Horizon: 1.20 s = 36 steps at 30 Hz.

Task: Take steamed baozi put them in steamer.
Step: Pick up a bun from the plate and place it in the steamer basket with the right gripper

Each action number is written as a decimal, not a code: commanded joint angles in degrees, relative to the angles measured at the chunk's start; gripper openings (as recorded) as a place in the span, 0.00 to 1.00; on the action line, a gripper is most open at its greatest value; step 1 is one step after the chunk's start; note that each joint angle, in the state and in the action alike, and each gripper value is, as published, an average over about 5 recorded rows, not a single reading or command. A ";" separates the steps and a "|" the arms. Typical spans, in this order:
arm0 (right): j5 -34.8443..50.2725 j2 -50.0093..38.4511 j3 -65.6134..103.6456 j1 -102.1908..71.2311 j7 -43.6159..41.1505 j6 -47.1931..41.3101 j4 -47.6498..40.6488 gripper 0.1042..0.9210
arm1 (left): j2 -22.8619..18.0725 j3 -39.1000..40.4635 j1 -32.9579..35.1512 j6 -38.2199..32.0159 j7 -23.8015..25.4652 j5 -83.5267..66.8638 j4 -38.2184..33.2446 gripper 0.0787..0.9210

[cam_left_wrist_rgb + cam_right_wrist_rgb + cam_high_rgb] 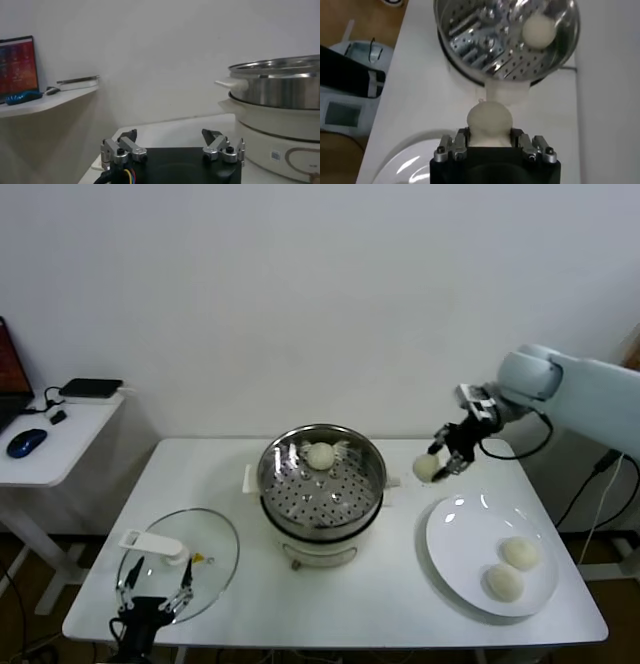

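Transport step: our right pincer [440,465] clamped on baozi [427,468], between plate [455,559] and steamer [320,484]. Next we carry over tray, release. Left pincer [152,594] wide, parked.

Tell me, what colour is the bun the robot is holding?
Creamy white. The bun shows best in the right wrist view.

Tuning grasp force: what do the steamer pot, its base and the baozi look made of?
Steamer pot: looks like polished stainless steel, mirror glare on the wall, perforated tray inside.
Base: apparently white plastic, smooth and fairly matte.
Baozi in the right gripper: looks like soft dough, cream-white, smooth matte dome; softness is only a guess from the look.
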 commanded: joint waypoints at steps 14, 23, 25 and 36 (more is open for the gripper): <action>10.43 31.53 -0.16 -2.53 1.77 -2.71 -16.26 0.54 | 0.08 -0.22 -0.08 -0.18 -0.12 0.48 -0.58 0.88; 8.33 36.55 1.30 -8.82 2.12 -2.85 -21.01 0.55 | 0.02 -0.17 -0.45 -0.11 -0.14 0.49 -0.12 0.88; 7.81 37.27 1.60 -9.95 2.24 -2.90 -21.53 0.55 | -0.01 -0.13 -0.47 -0.10 -0.14 0.55 -0.11 0.88; 5.08 38.80 3.11 -14.24 2.85 -3.11 -23.07 0.55 | -0.09 -0.15 -0.18 -0.30 -0.19 0.57 -0.05 0.88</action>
